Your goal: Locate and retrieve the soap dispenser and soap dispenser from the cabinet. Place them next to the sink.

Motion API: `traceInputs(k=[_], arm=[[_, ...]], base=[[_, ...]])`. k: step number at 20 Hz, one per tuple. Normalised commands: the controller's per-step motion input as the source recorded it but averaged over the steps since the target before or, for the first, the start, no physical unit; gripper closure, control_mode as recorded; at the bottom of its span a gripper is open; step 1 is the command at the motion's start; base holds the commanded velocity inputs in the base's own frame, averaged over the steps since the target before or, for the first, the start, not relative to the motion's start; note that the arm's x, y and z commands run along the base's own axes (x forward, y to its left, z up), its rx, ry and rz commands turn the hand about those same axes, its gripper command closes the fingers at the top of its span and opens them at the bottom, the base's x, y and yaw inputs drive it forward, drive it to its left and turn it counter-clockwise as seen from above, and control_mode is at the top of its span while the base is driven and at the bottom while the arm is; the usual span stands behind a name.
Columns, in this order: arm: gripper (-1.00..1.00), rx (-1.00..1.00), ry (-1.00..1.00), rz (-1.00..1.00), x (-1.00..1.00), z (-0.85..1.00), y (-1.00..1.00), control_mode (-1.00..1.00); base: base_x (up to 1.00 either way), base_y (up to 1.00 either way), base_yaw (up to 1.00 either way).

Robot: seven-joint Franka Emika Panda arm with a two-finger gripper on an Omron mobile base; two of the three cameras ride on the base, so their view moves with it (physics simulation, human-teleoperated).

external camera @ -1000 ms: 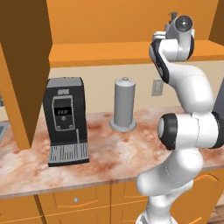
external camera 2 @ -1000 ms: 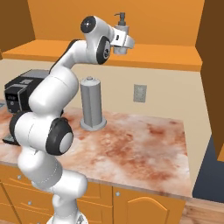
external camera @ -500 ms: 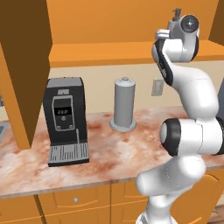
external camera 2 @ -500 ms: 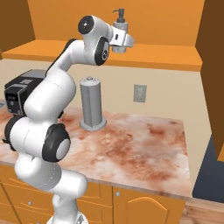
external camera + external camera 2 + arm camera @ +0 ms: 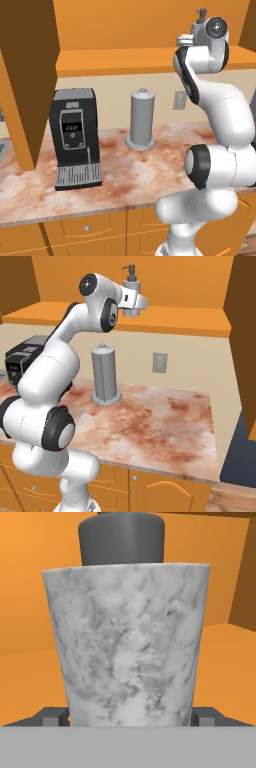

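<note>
Up high, gripper (image 5: 133, 305) is clamped on the mottled grey soap dispenser (image 5: 131, 293), fingers (image 5: 50, 716) pressed vs. its sides; dark pump (image 5: 121, 537) on top. Bottle sits upright, just above the orange shelf board (image 5: 170, 321) of the cabinet (image 5: 150, 30). Below, on the marble counter (image 5: 155, 421): plain grey cylinder (image 5: 142, 121) near back wall, black coffee machine (image 5: 75, 137) well to its left.

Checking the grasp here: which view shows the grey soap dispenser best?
The hand view: the mottled grey soap dispenser sits close up between the fingers. In the right base view it is small, at the cabinet shelf. The left base view shows just its pump above the arm.
</note>
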Motion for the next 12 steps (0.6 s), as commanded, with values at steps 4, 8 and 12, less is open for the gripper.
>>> traceInputs(k=[4, 8, 12], arm=[[1.00, -0.06, 0.00, 0.00, -0.82, 0.10, 0.19, -1.00], [1.00, -0.03, 0.00, 0.00, -0.98, 0.00, 0.15, -1.00], [1.00, -0.03, 0.00, 0.00, -1.00, 0.01, 0.16, -1.00]], base=[[0.00, 0.00, 0.00], [0.00, 0.00, 0.00], [0.00, 0.00, 0.00]])
